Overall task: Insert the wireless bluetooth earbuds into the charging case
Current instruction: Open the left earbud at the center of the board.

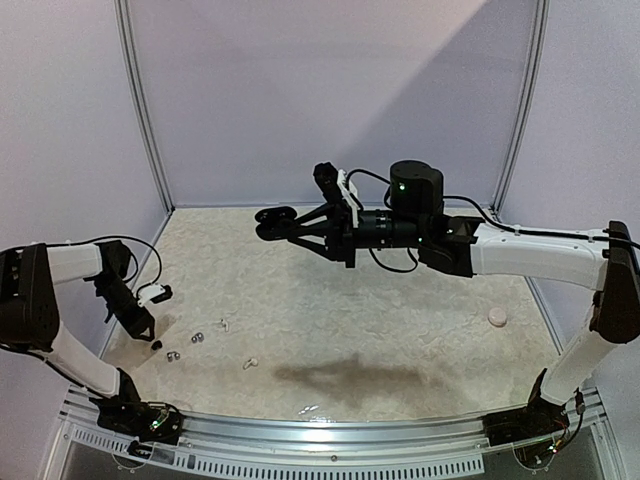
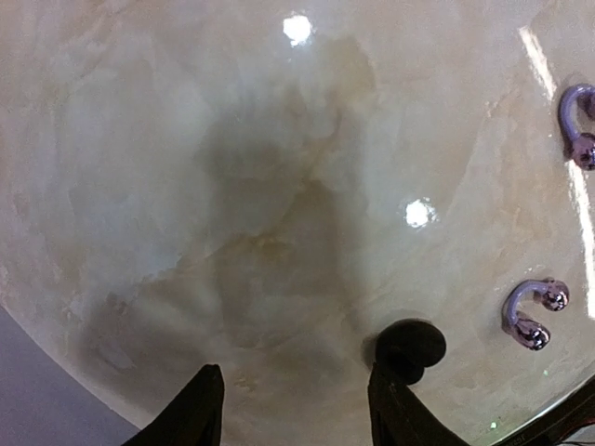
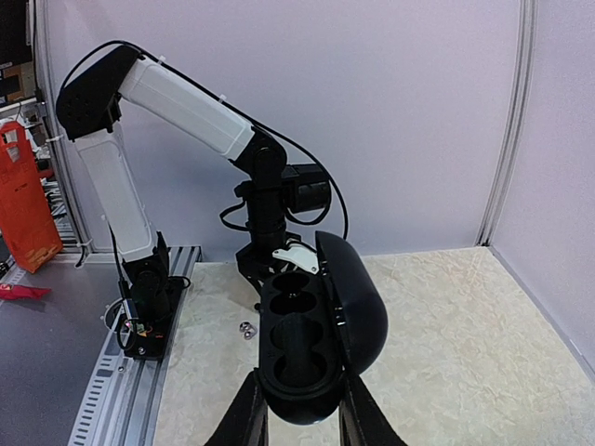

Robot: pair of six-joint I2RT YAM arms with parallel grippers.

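Insertion was judged not begun. The charging case, lid open and visible wells apparently empty, was held aloft, pinched by the right gripper. The left gripper, fingers spread and empty, was positioned just beside 1 black earbud. 2 silvery-grey earbuds and the white earbuds were left on the table.

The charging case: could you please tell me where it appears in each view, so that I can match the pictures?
Top external: the charging case is raised above the table's middle, held by the right gripper.
Left wrist: not in it.
Right wrist: bottom centre, lid open to the right.
Shared landmark: the silvery-grey earbuds, seen in all three views.
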